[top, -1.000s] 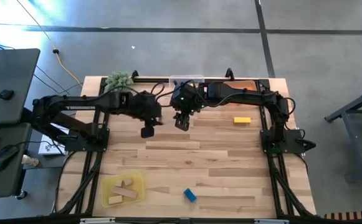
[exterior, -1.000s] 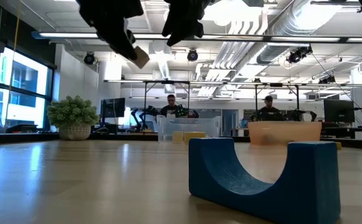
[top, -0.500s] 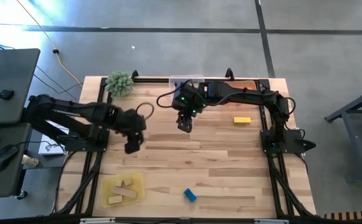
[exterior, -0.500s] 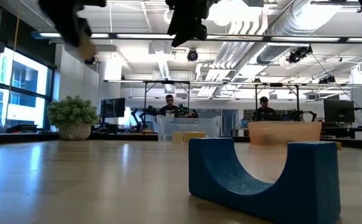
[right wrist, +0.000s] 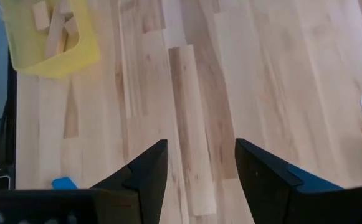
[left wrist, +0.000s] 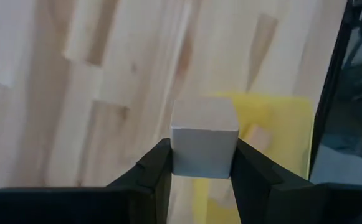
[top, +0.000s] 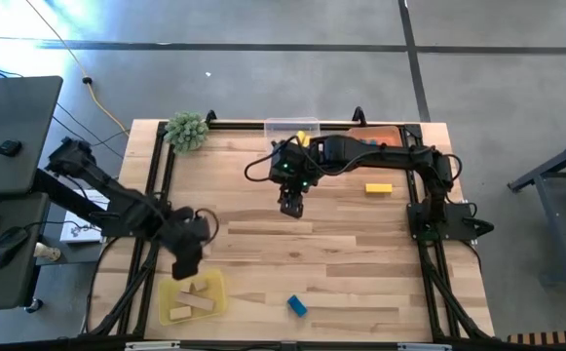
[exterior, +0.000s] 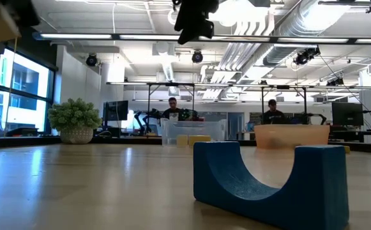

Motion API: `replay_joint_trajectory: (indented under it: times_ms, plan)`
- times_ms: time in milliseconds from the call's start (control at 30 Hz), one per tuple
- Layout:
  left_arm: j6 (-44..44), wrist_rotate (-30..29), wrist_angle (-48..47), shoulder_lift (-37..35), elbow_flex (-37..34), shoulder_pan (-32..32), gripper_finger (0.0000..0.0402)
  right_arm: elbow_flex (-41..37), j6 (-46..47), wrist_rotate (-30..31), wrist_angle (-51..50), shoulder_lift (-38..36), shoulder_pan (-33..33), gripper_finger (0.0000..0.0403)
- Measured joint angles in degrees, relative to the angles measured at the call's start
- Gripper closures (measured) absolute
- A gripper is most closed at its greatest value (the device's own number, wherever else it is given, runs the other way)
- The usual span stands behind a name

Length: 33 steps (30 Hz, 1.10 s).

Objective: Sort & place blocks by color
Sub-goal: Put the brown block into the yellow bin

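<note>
Over on the left, the left gripper (top: 187,261) hangs above the near-left part of the surface (top: 341,244), just beside the yellow tray (top: 214,286), and it's clamped on a plain wood cube (left wrist: 204,137), the block pinched squarely between its two fingers (left wrist: 157,171). Down in that yellow tray lie several plain wood blocks (top: 192,301). Sliding right along the near edge, there's a blue arch block (top: 296,306) resting alone on the surface, well apart from the tray. Up in the middle, the right gripper (top: 291,204) hovers over bare surface with its jaws spread apart and nothing between them. Behind it at the far edge sits the clear tray (top: 281,127) with something yellow inside, and beside that the orange tray (top: 388,133). Further right, a yellow bar block (top: 378,188) lies flat on the surface near the right arm.
</note>
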Motion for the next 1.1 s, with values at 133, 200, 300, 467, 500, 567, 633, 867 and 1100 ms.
replay_joint_trajectory:
  times_ms: [133, 200, 300, 467, 500, 567, 633, 867, 1100]
  plan:
    - [-6.4, -0.1, 1.8, 1.5, -1.6, -5.9, 0.0283, 0.0, 0.0, 0.0, 0.0, 0.0, 1.0, 0.0229]
    - [-9.0, -0.1, 3.3, 3.0, -2.5, -8.3, 0.0283, 0.0, 0.0, 0.0, 0.0, 0.0, 1.5, 0.0229]
    - [-11.6, -0.4, 6.3, 5.9, -2.7, -11.2, 0.0287, -0.1, 0.0, 0.7, 0.0, 0.0, 2.3, 0.0229]
    - [-13.9, -0.8, 12.6, 10.7, -2.7, -14.3, 0.0287, -0.1, 0.0, 1.1, 0.0, 0.0, 3.2, 0.0229]
    - [-14.3, -0.9, 13.8, 11.6, -2.7, -14.8, 0.0285, -0.1, 0.0, 1.1, 0.0, 0.0, 3.3, 0.0229]
    - [-15.1, -0.9, 15.6, 13.4, -2.7, -15.6, 0.0282, -0.1, 0.0, 1.1, 0.0, 0.0, 3.5, 0.0229]
    - [-15.5, -1.0, 17.2, 14.8, -2.7, -16.3, 0.028, -0.1, -0.1, 1.2, 0.0, 0.0, 3.7, 0.0229]
    - [-15.9, -1.0, 19.6, 18.5, -2.7, -17.3, 0.0278, -0.1, 2.0, 1.3, 0.0, 0.0, 4.3, 0.0229]
    - [-18.7, -1.0, 19.0, 18.8, -2.7, -16.4, 0.0277, -0.1, 2.8, 0.9, -1.6, 0.0, 6.4, 0.0229]
